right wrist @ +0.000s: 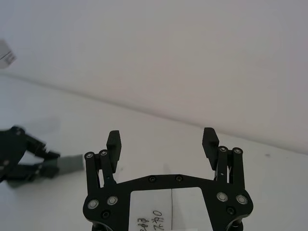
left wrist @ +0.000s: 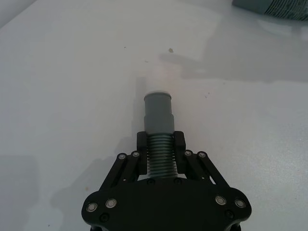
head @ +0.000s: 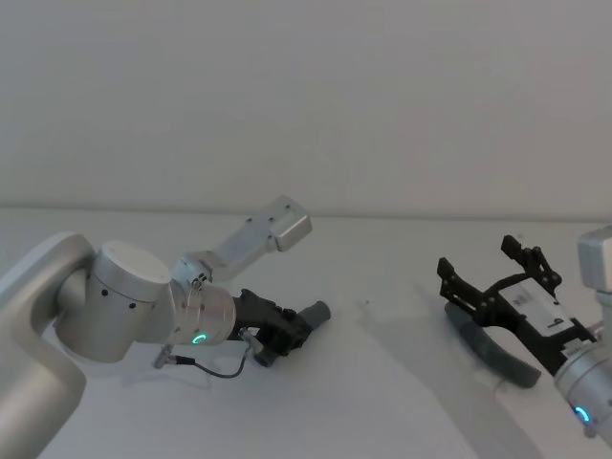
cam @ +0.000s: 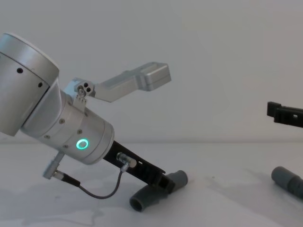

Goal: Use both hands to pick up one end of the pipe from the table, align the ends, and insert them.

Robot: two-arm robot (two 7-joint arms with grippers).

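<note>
Pipe in two grey pieces. Straighter ribbed piece (left wrist: pixel 159 108) clamped in left gripper (left wrist: pixel 160 140), low over the table (head: pixel 382 411), collar end poking forward. Curved piece (head: pixel 513 369) lying flat under right gripper (head: pixel 486 263), spread wide, holding nothing. Probably light, stiff, smooth plastic, so a bit slippery; best grabbed mid-body, mouths left free. Plenty of bare table between both for lining up, wall (head: pixel 287 96) well behind.
</note>
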